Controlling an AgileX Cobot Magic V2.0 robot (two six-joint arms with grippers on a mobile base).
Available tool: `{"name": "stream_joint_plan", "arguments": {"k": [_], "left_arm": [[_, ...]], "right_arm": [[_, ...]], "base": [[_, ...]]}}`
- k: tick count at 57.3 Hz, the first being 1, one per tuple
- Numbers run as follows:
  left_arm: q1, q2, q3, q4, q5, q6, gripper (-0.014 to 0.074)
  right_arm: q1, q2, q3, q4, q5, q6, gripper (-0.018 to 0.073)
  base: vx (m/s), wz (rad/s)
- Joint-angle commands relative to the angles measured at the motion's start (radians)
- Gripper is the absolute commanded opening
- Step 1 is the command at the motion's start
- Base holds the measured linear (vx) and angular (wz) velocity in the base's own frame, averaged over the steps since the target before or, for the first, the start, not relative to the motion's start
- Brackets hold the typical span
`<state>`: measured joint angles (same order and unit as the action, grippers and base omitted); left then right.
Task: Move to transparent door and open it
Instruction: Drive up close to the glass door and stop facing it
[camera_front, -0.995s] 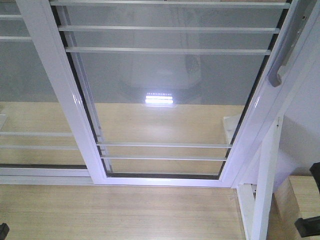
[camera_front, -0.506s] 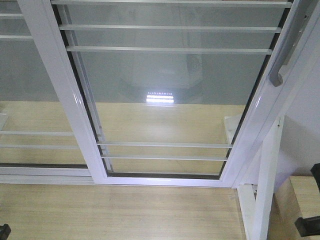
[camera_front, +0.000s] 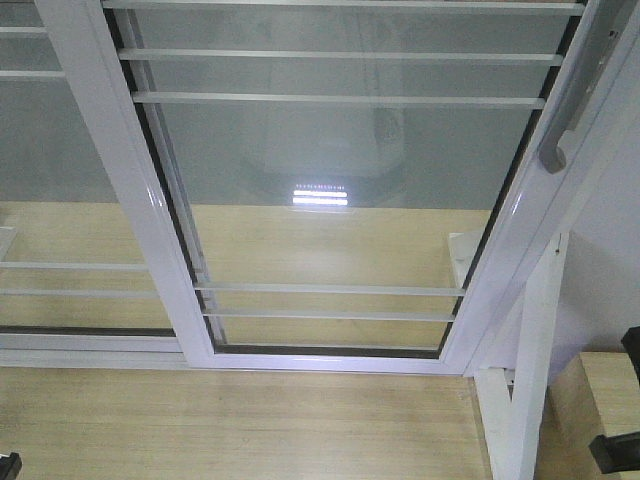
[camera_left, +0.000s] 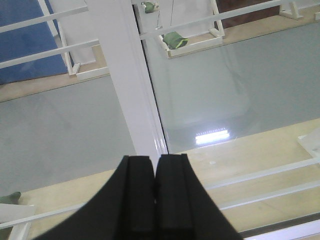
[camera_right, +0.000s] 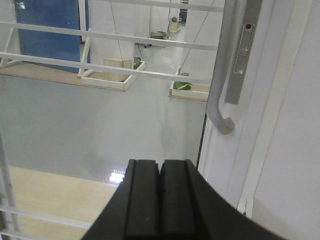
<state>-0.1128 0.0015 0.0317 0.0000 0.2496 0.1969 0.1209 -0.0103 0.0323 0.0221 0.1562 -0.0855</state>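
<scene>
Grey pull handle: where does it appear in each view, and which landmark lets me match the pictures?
Exterior front-facing: the grey pull handle is at the upper right edge.
Left wrist: not in view.
Right wrist: upper right, just left of the lock plate.
Shared landmark: the bright light reflection seen through the glass.

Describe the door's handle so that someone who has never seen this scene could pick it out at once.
Start at the big glass door with thin white bars that fills the front view. Follow its white frame up the right side to the curved grey handle, beside a grey lock plate. The glass panel to the left shows no handle.
</scene>
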Motion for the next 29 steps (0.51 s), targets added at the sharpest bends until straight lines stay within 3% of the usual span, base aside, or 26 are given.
{"name": "stream_joint_plan", "arguments": {"k": [1, 16, 29], "left_arm": [[-0.005, 0.017, 0.007, 0.008, -0.082, 0.008, 0.0076], [-0.007, 0.017, 0.007, 0.016, -0.286, -0.002, 0.0076], [-0.007, 0.023, 0.007, -0.058, -0.482, -0.129, 0.0076]], "right_arm": [[-0.004, 0.008, 0.001, -0.009, -0.086, 0.0, 0.0001], [-0.004, 0.008, 0.001, -0.009, -0.125, 0.0, 0.0001], [-0.004, 0.013, -0.004, -0.015, -0.222, -0.004, 0.0001]], "base": [[0.0, 0.0], [0.0, 0.0], [0.0, 0.0]]}}
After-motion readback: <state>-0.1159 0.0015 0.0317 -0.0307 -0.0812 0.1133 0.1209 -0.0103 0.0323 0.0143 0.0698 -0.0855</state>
